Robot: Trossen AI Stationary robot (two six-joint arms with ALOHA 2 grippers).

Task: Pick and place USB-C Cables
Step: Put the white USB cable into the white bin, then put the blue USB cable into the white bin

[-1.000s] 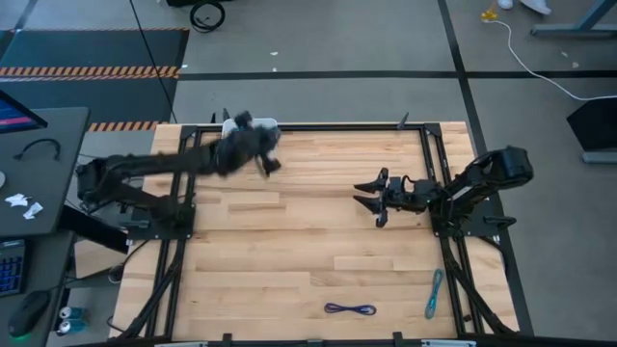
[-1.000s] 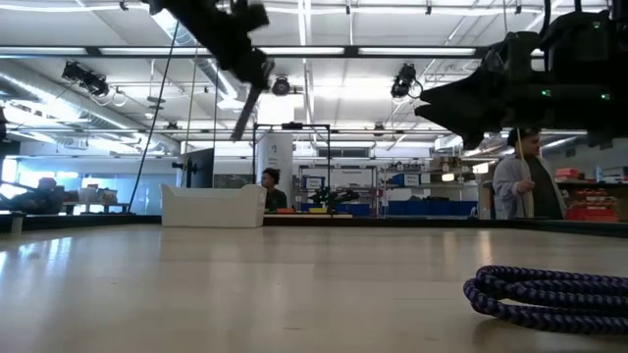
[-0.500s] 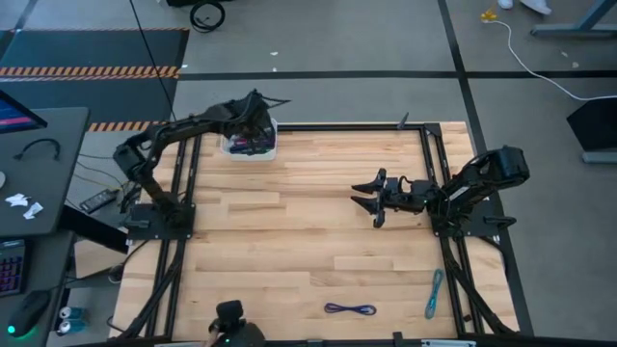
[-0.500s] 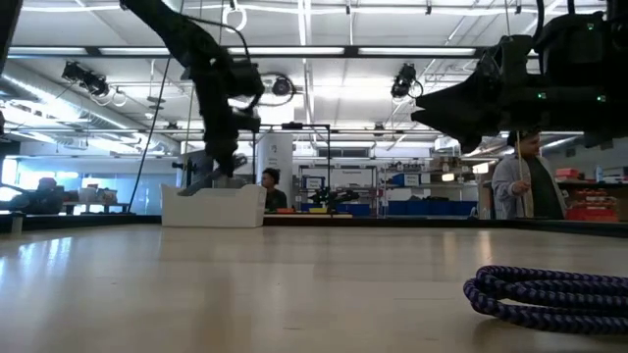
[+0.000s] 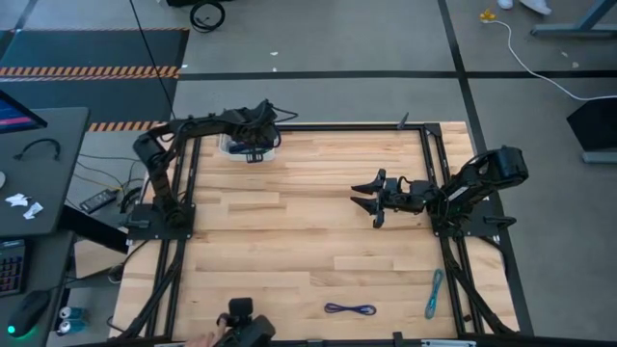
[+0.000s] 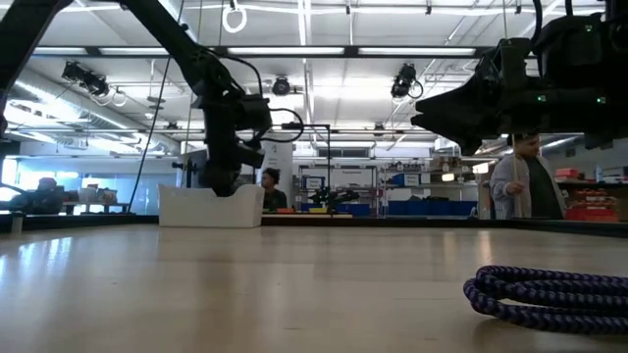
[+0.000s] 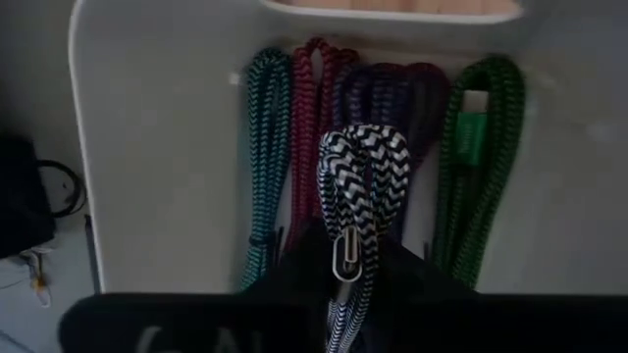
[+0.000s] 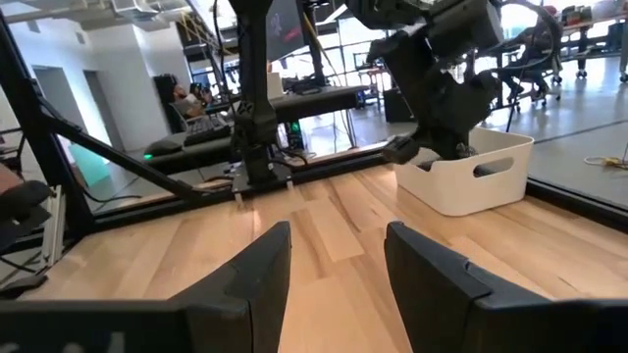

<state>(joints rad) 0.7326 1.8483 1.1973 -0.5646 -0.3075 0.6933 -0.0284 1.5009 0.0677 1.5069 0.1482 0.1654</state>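
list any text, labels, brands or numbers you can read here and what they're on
None can be read.
Green cable: a pale tag on its bundle, print too blurred to read.
Monitor beside the table: its screen shows colour only, no legible words.
Room shelves and signs behind the table in the low view: too small to read.
White bin, left gripper and right gripper: no markings visible.

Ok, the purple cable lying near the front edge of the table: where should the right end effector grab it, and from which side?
Take the purple cable at its middle, coming straight down from above. It lies flat as a long, slim bundle running left to right, so fingers closing across its short width should gather every strand; the looped ends would likely slip.
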